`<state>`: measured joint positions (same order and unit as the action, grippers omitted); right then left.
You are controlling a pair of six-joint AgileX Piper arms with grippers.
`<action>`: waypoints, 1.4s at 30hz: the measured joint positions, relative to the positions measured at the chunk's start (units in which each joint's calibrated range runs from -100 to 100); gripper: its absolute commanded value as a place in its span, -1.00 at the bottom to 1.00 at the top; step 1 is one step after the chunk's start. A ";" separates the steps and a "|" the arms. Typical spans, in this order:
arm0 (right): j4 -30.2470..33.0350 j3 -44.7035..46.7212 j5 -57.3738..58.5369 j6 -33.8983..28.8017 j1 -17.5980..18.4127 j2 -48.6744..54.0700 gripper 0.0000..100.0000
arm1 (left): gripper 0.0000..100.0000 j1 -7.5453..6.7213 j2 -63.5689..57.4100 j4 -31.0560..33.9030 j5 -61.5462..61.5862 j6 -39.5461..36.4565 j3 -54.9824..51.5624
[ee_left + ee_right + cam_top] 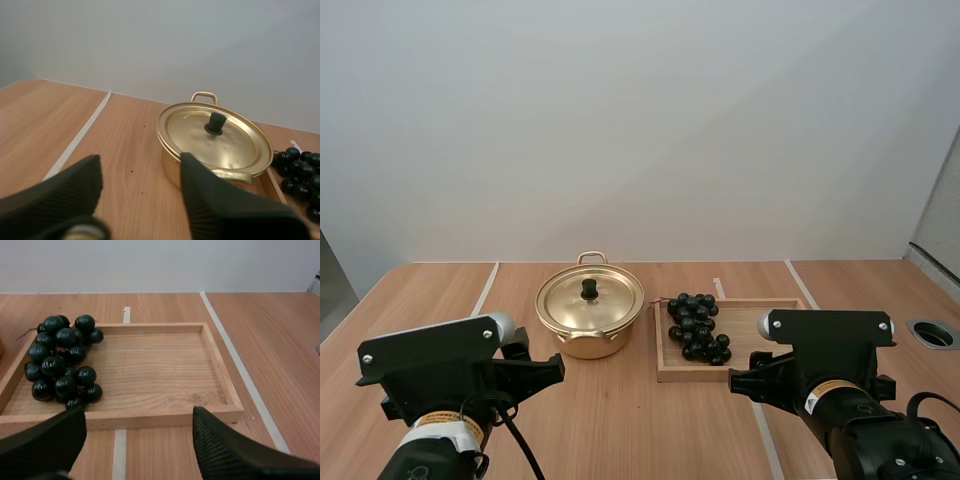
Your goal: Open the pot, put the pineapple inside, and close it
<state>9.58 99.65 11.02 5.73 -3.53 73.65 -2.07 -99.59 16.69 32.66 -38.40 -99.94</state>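
A gold pot (588, 318) stands at the table's middle with its lid (590, 300) on, black knob up. To its right a wooden tray (770, 318) holds a bunch of dark grapes (697, 326) at its left end. My left gripper (140, 167) is open, low over the table just short of the pot (172, 167), whose lid (215, 137) is closed. My right gripper (137, 417) is open too, its fingers apart in front of the tray's near rim (160, 419), with the grapes (62, 360) ahead to the left. No pineapple shows.
White tape lines (485, 288) run across the wooden table. A round metal grommet (933, 333) sits near the right edge. A plain white wall stands behind the table. The tray's right half (165, 370) is bare wood.
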 measured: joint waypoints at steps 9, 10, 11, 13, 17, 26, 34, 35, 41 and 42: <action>-2.01 0.17 11.63 0.00 0.00 19.16 1.00 | -1.00 0.00 0.00 1.34 1.18 0.29 0.00; -2.01 0.17 12.65 0.00 0.00 21.65 1.00 | -1.00 0.00 0.00 1.51 1.18 0.29 0.00; -2.01 0.17 13.76 0.00 0.00 23.68 1.00 | -1.00 0.00 0.00 1.51 1.18 0.29 0.00; -2.01 0.17 14.62 0.00 0.00 25.44 1.00 | -1.00 0.00 0.00 2.15 1.18 0.29 0.00; -1.90 0.35 17.01 0.00 0.00 25.85 1.00 | -1.00 0.00 0.00 4.66 -0.79 1.66 0.00; -1.79 0.35 17.76 0.00 0.00 25.96 1.00 | -1.00 0.00 0.00 -2.52 -4.07 12.24 0.00; -1.51 0.35 15.93 0.00 0.00 25.96 1.00 | -1.00 0.27 0.00 -9.35 -4.07 17.58 0.00; -1.42 0.35 15.30 0.00 0.00 25.96 1.00 | -1.00 0.59 0.00 -9.35 -4.07 17.68 0.00; -1.76 0.35 16.88 0.00 0.00 25.96 -1.00 | -1.00 2.88 0.00 -9.47 -4.07 17.79 0.00; -2.37 0.35 18.35 0.00 0.00 25.96 -1.00 | -1.00 2.96 0.00 -9.47 -4.07 17.79 0.00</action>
<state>7.21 100.00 29.37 5.73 -3.53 99.61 0.89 -99.59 7.22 28.60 -20.61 -99.94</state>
